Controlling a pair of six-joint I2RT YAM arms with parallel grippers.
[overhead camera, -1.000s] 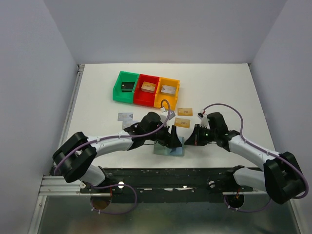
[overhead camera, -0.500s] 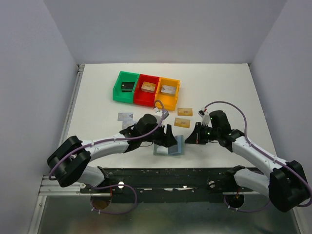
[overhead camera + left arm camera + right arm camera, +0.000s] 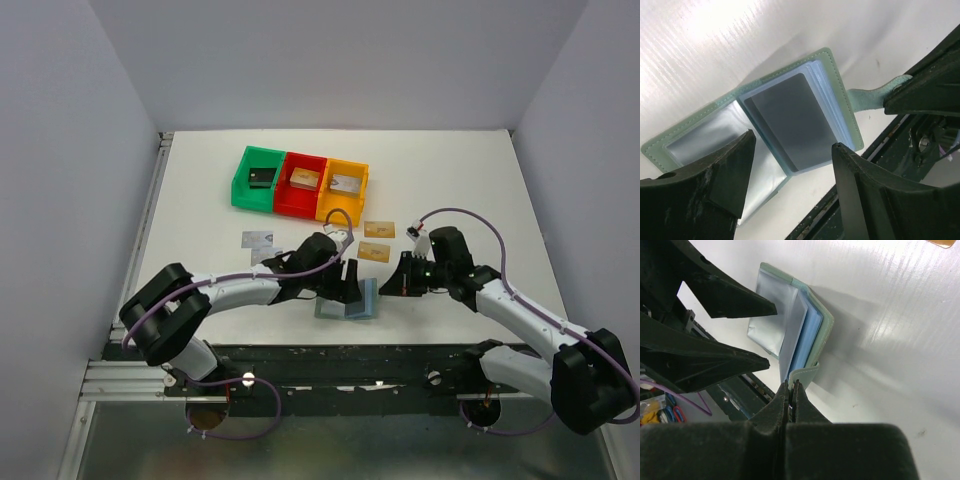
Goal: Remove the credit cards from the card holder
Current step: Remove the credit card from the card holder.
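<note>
Card holder (image 3: 350, 302): it lay open on the white table (image 3: 480, 180), directly between my two grippers. One leaf was flat and the other was lifted up on edge.

My right gripper (image 3: 791, 387): its fingers were pressed together on the holder's side tab (image 3: 804, 374). They pinched it just beside the raised cover, on the holder's right.

My left gripper (image 3: 792, 145): its fingers were spread wide, one on each side of the holder's open pockets, and gripped nothing. I could not tell from my wrist camera whether the tips touched the pockets.

Grey card (image 3: 790, 117): it sat in the front clear pocket of the holder, against the stacked blue-grey sleeves. There may have been more cards behind it, but the sleeves hid that.

Tan-gold cards (image 3: 379, 229): two lay flat on the table just beyond the holder, one behind the other and clear of it.

Silvery cards (image 3: 258, 239): these lay beyond the holder and to its left. The nearer one was partly covered by my left arm.

Bins (image 3: 303, 183): green, red and orange stood in a row well beyond the holder. Each held a flat card.
</note>
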